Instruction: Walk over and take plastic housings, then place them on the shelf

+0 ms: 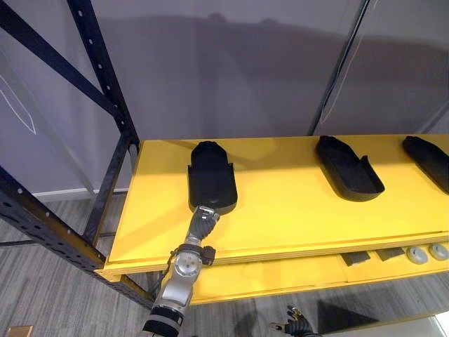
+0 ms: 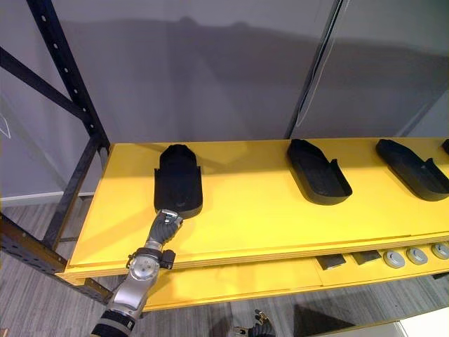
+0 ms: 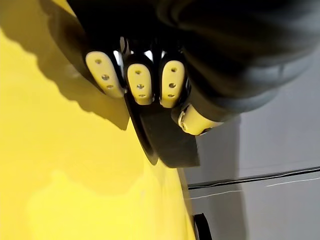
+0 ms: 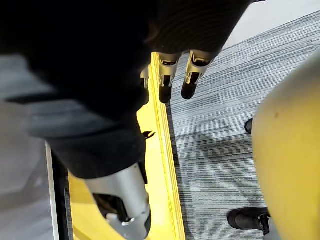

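A black plastic housing (image 1: 211,177) lies on the yellow shelf board (image 1: 295,217), near its left end. My left hand (image 1: 203,220) reaches up from below the front edge to the housing's near end. In the left wrist view its fingers (image 3: 139,83) curl over the dark housing (image 3: 165,137), with the thumb (image 3: 194,120) against the other side. My right hand (image 4: 172,75) hangs low beside the shelf's yellow front edge (image 4: 162,165), over the grey floor. Its fingers are relaxed and hold nothing. It also shows at the bottom of the left eye view as my right hand (image 1: 296,324).
At least three more black housings (image 1: 348,168) (image 1: 429,160) lie further right on the same board. A lower yellow shelf holds small grey round parts (image 1: 417,254) and dark blocks (image 1: 356,258). A black rack upright (image 1: 105,84) stands at the left, with a grey wall behind.
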You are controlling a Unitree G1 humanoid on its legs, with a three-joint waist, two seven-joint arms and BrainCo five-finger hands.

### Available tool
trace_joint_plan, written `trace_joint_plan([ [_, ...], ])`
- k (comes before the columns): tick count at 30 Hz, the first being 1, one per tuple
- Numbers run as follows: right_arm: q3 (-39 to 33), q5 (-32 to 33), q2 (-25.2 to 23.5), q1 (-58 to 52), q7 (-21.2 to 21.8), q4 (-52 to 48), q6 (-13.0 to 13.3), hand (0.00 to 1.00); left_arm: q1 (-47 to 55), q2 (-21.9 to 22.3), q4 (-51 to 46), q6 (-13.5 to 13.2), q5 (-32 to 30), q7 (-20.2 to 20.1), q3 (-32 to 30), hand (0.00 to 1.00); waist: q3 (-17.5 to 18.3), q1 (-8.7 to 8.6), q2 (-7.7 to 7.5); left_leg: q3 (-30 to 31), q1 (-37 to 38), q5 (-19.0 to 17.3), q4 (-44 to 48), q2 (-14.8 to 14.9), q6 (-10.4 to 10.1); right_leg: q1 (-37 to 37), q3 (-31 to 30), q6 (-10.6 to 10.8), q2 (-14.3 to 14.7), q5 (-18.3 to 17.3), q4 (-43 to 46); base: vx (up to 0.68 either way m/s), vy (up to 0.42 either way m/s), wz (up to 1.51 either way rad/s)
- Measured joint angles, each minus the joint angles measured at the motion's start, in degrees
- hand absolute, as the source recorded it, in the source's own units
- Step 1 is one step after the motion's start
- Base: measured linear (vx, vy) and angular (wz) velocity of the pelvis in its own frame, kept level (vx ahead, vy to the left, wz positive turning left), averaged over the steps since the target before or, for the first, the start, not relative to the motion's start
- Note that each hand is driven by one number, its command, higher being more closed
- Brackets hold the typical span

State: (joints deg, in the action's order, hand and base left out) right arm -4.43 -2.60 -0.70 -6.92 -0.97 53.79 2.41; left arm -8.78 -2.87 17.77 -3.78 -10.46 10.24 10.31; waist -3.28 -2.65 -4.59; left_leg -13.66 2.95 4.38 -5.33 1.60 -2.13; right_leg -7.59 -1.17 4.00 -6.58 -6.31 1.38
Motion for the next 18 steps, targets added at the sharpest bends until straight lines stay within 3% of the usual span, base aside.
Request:
trace_joint_plan([
  [12, 0.01, 0.01, 0.16, 0.88, -0.06, 0.96, 0.04, 0.0, -1.07, -0.16, 0.01, 0.34, -0.23, 0.85, -0.66, 1.0, -0.13, -1.3, 0.09, -0.01, 0.2, -0.32, -0.04, 0.5, -0.45, -0.03, -0.09, -0.04, 0.41, 0.07, 0.17, -0.01, -0.006, 0.0],
  [18, -0.07, 0.05, 0.61, 0.96, -0.29, 1.03, 0.13, 0.0, 8.14, -0.18, -20.37, -0.13, 0.79, 0.63, 0.1, 1.0, -0.61, -1.05, 0.39, 0.79, 0.07, -0.42, -0.03, 0.94, -0.47, -0.02, 0.18, -0.07, 0.6, 0.08, 0.98, -0.02, -0.013, 0.05],
])
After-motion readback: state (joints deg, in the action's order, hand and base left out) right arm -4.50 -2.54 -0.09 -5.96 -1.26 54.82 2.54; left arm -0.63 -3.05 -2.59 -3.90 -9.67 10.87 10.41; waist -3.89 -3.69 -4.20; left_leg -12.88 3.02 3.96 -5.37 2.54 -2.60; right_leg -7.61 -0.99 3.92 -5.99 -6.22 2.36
